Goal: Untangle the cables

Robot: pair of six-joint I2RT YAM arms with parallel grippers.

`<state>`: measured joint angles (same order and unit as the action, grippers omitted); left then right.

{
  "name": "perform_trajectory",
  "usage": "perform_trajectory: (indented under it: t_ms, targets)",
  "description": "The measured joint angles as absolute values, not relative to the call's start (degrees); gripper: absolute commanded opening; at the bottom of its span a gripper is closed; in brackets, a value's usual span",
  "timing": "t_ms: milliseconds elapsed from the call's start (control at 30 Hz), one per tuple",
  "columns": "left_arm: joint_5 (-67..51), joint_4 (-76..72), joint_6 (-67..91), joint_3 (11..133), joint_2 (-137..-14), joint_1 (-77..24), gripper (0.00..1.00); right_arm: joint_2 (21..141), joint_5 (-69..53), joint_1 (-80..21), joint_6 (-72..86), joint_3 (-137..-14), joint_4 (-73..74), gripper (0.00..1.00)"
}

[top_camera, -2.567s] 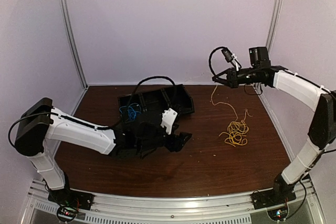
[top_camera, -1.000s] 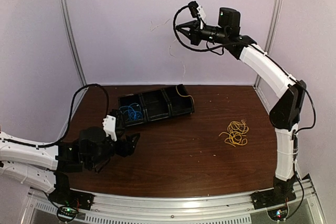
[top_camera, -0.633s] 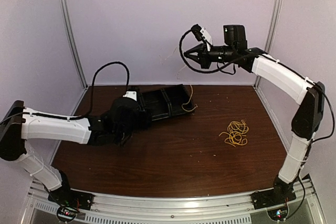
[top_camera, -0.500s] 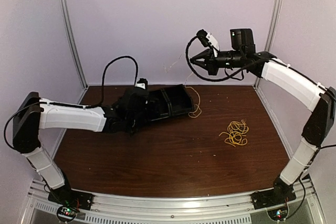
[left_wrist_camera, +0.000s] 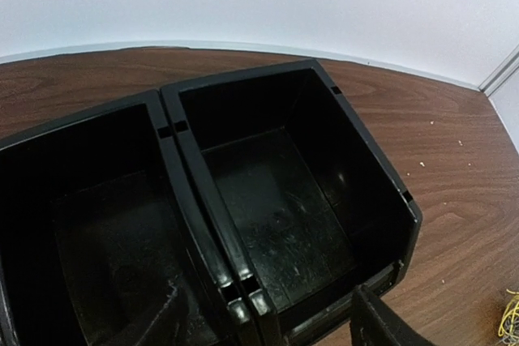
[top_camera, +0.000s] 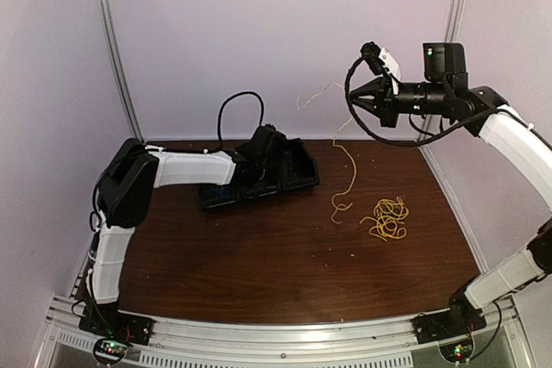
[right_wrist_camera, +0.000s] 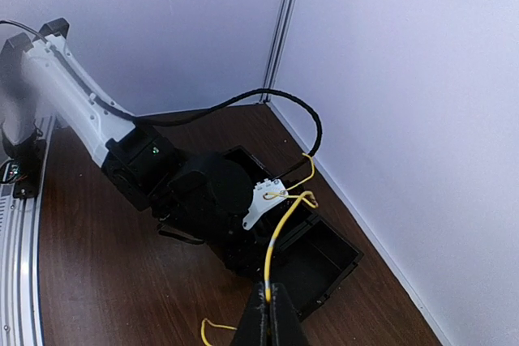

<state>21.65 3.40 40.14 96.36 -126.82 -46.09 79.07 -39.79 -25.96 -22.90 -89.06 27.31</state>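
High at the right, my right gripper (top_camera: 355, 102) is shut on one yellow cable (top_camera: 348, 165). That strand hangs down to the table, its curled lower end just left of a tangled yellow bundle of cables (top_camera: 385, 218). In the right wrist view the closed fingers (right_wrist_camera: 268, 313) pinch the yellow cable (right_wrist_camera: 280, 237), which loops up ahead of them. My left gripper (top_camera: 280, 165) hovers over the black tray (top_camera: 306, 170). Seen from the left wrist, this gripper (left_wrist_camera: 272, 326) is open above two empty tray compartments (left_wrist_camera: 365, 151).
The black tray (right_wrist_camera: 340, 269) stands at the back of the brown table near the rear wall. My left arm (top_camera: 185, 167) stretches across the table's left side to it. A thick black robot cable (top_camera: 237, 109) arches above the tray.
My left arm has swung from the front left back over the tray. My right arm has carried the yellow cable rightward, dragging its lower end from the tray's edge toward the bundle.
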Motion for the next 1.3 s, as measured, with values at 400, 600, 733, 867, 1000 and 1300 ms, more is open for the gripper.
perform_trajectory:
  t_ms: [400, 600, 733, 867, 1000, 1300]
  targets:
    - [22.6, 14.0, 45.2, 108.2, -134.2, -45.6, 0.51, 78.3, -40.0, -25.9, -22.5, -85.8, 29.1, 0.0]
    - [21.9, 16.4, 47.1, 108.1, -134.8, -45.4, 0.34, 78.2, -40.0, -25.9, -22.1, -86.0, 29.1, 0.0]
    - [22.7, 14.8, 48.8, 104.8, -133.3, -46.0, 0.24, 78.2, -40.0, -25.9, -22.1, -88.0, 30.0, 0.0]
    - [24.9, 15.1, 48.9, 99.9, -129.8, -47.2, 0.22, 78.2, -40.0, -25.9, -22.1, -91.4, 29.8, 0.0]
    - [25.7, 14.5, 49.7, 96.6, -127.8, -48.9, 0.2, 78.4, -40.0, -25.9, -21.8, -92.7, 29.1, 0.0]
    - [29.2, 14.4, 55.4, 86.1, -120.8, -56.6, 0.24, 83.5, -40.0, -25.9, -20.6, -103.7, 29.7, 0.0]
